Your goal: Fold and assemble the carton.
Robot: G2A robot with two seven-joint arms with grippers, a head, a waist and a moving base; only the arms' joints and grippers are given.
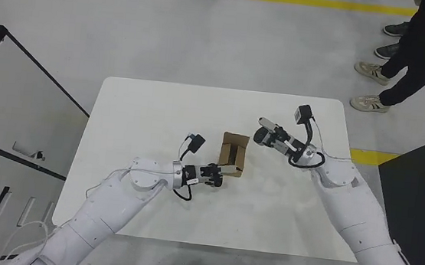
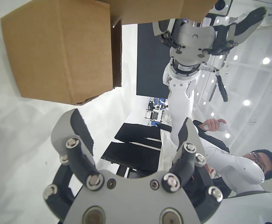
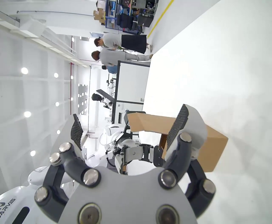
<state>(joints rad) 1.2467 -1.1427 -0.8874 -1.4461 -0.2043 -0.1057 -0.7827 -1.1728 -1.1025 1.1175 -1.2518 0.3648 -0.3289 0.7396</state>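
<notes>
The carton (image 1: 233,151) is plain brown corrugated cardboard, a small squared box with sharp creased corners. It stands near the middle of the counter (image 1: 159,127), a smooth white slab with rounded corners. From above its top is open, showing its brown inner walls. A flap (image 3: 144,124) stands out from its upper edge, bent along a crease.

The left claw (image 1: 220,173) lies low, just beside the carton's near corner, with its jaws apart and nothing between them. In its wrist view the box's flat side is just ahead of the fingertips, not touching them.

The right claw (image 1: 262,133) is just beside the carton's opposite side, a little above the counter, with its jaws also spread and nothing in them. Its grey metal fingers carry black ribbed pads (image 3: 178,123). One finger overlaps the carton in the right wrist view, and I cannot tell whether they touch.
</notes>
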